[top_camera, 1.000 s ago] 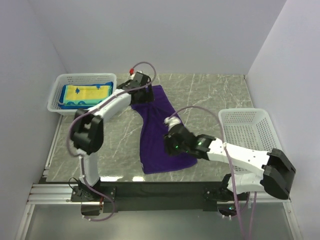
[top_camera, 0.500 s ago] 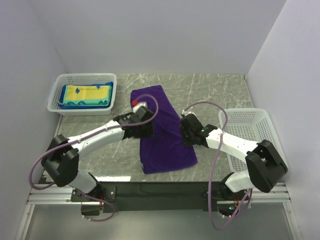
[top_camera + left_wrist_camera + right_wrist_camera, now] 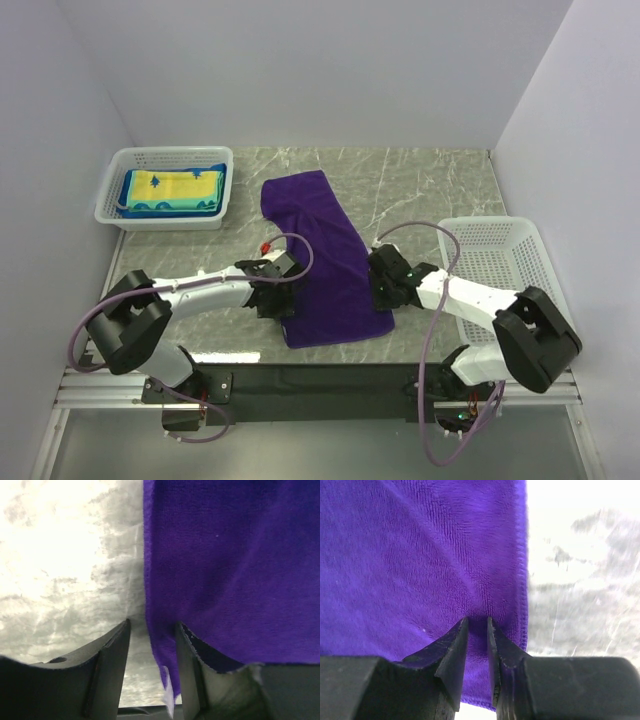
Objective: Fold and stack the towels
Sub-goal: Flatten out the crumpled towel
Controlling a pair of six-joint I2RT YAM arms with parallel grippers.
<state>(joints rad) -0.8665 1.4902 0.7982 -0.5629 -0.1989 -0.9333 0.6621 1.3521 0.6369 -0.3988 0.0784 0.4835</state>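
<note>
Purple cloth takes up the middle of the scene: one purple towel point(image 3: 320, 240) lies open on the grey marbled tabletop point(image 3: 420, 190), running from the upper centre of the overhead view down toward the lower centre, its upper end a little rumpled. Two white mesh baskets stand on the tabletop. The far-left basket point(image 3: 112, 190), at the upper left of the frame, holds a folded yellow towel point(image 3: 175, 185) lying on blue-and-teal cloth point(image 3: 150, 208); how many pieces make up that lower layer cannot be told. The right-hand basket point(image 3: 500, 225), at the middle right, shows only its mesh.

Two arms reach in from the bottom of the frame, one claw each. The left claw point(image 3: 283, 302) sits low at the purple towel's left edge near its lower corner. In its wrist view the fingers point(image 3: 112, 655) stand apart astride that hem, bare tabletop showing between one finger and the cloth, so nothing is clamped. The right claw point(image 3: 383, 290) is at the opposite edge, level with the other. Its fingers point(image 3: 455, 650) are drawn nearly together, with a small gap between the tips and the purple towel beneath them not yet pinched, just inside the hem.
</note>
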